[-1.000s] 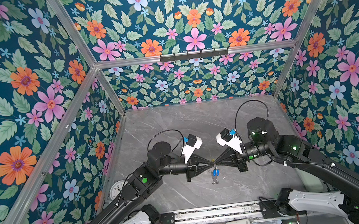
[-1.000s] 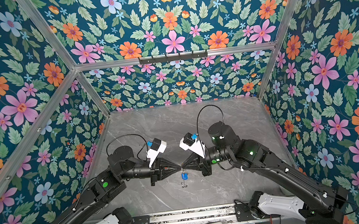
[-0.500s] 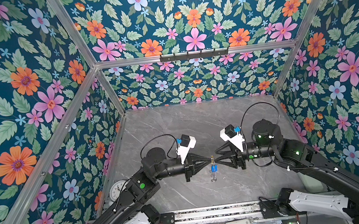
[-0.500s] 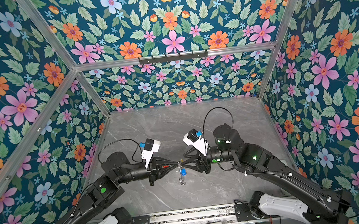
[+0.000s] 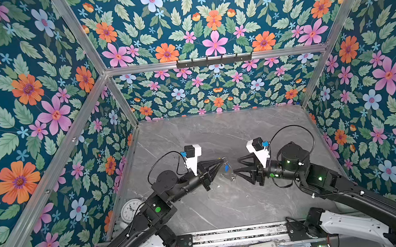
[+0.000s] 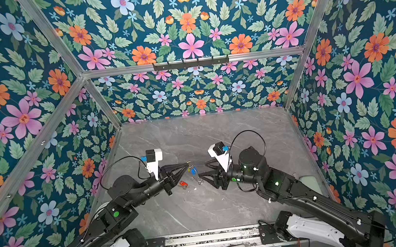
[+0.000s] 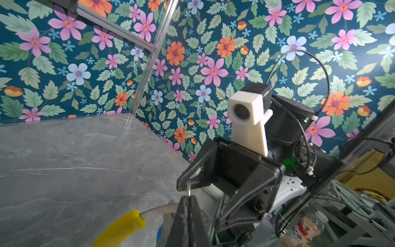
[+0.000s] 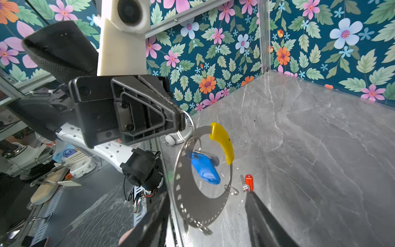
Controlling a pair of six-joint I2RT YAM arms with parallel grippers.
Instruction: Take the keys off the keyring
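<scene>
Nearest, the right gripper (image 8: 206, 192) stands spread and empty. Beyond hangs the one keyring (image 8: 187, 196), grey with a yellow arc, faint in both top views at lower centre, carrying the blue key (image 8: 205, 171); the red key (image 6: 183, 183), second of two, lies loose on the table (image 6: 226, 202). The left gripper (image 8: 180, 120), pressed together, pinches the keyring's small loop.

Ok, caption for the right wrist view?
Keyring hangs from left fingers with blue key attached; red key lies on the table.
</scene>
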